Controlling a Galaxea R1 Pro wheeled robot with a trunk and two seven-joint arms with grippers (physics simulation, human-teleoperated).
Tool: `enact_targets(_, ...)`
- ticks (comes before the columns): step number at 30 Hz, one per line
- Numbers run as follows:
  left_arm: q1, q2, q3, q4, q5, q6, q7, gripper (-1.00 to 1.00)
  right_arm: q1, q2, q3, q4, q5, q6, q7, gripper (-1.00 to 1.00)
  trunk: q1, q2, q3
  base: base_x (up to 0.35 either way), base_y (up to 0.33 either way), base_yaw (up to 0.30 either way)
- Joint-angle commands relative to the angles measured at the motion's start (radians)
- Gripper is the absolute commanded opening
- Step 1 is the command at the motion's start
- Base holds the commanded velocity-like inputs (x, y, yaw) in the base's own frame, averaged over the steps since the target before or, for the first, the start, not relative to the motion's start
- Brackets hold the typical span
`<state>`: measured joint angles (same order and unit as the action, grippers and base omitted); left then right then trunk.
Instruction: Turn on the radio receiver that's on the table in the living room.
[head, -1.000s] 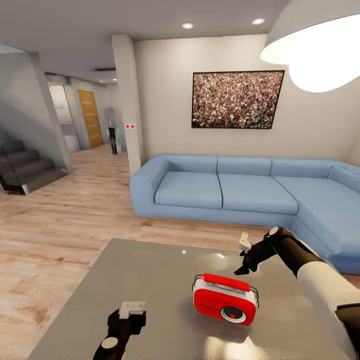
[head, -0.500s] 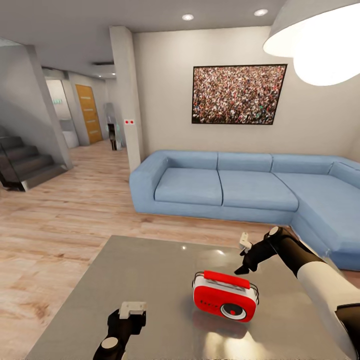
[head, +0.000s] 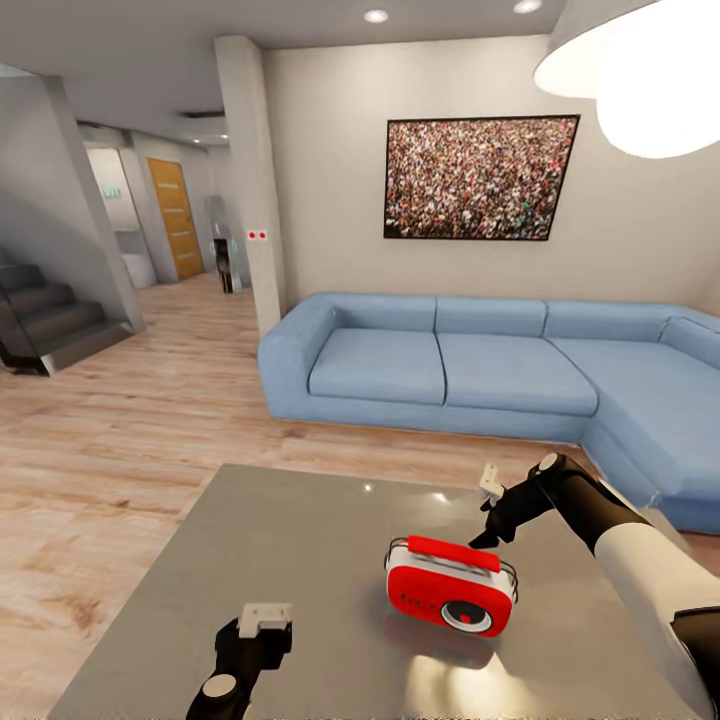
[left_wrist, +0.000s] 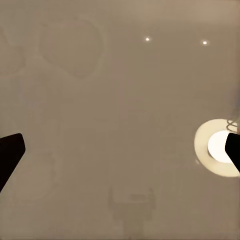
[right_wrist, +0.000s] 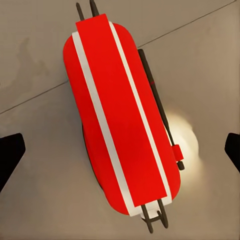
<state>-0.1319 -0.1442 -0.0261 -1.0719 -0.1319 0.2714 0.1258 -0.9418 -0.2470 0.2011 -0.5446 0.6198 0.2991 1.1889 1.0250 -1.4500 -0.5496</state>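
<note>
The red radio receiver (head: 450, 592) stands upright on the right half of the glossy grey table (head: 300, 550), with its dial facing me. Seen from above, the radio receiver (right_wrist: 122, 120) shows its red handle and white rim. My right gripper (head: 487, 537) hangs just above and behind the radio's top, open, with its black fingertips (right_wrist: 10, 155) spread wider than the radio; the right gripper (right_wrist: 120, 150) holds nothing. My left gripper (head: 250, 650) hovers over the table's near left part. The left gripper (left_wrist: 120, 150) is open and empty above bare tabletop.
A long light-blue corner sofa (head: 480, 375) runs behind the table. A white pendant lamp (head: 640, 80) hangs at upper right, and its reflection (left_wrist: 217, 147) glows in the tabletop. Light wood floor (head: 110, 440) leads left to dark stairs (head: 45, 320) past a pillar (head: 250, 180).
The whole picture has shifted a little as the camera moved. My right gripper's tips now sit nearer the radio's handle. The left gripper holds the same pose.
</note>
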Motion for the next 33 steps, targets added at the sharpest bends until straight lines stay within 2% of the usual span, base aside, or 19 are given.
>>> enact_targets(1,0.0,0.0,0.0,0.0,0.0,0.0,0.0,1.0,0.0,0.0,0.0,0.0,0.0,0.0,0.0,1.0,0.0,0.0,-0.002,0.0,0.0,0.0)
enact_targets(33,0.0,0.0,0.0,0.001,0.0,0.0,0.0,1.0,0.0,0.0,0.001,0.0,0.0,0.0,0.0,1.0,0.0,0.0,-0.053,0.0,0.0,0.0)
